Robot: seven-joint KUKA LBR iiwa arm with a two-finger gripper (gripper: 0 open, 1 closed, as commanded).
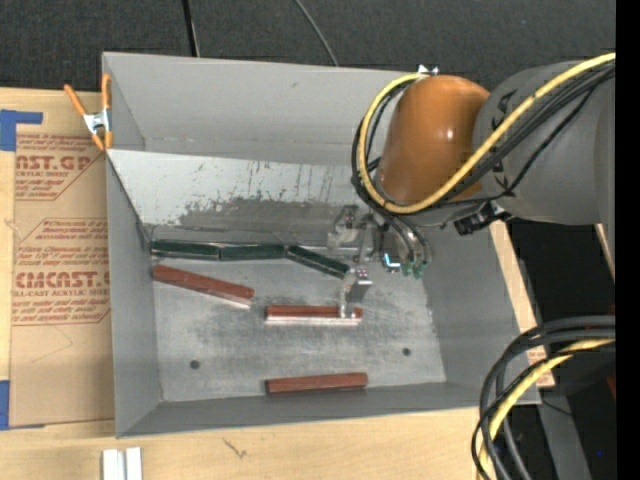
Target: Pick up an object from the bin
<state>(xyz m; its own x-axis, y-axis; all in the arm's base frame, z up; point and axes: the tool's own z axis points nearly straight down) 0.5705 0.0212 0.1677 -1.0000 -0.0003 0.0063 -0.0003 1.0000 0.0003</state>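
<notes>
The grey bin (135,298) has the robot arm (540,148) reaching in from the right. Three dark green bars of about the same length lie end to end along the back of the floor. Of three red-brown bars, one lies left (200,285), one in the middle (310,314) and one by the front wall (315,382). The claw (356,286) sits low over the middle bar's right end. Whether it is open or closed cannot be told.
</notes>
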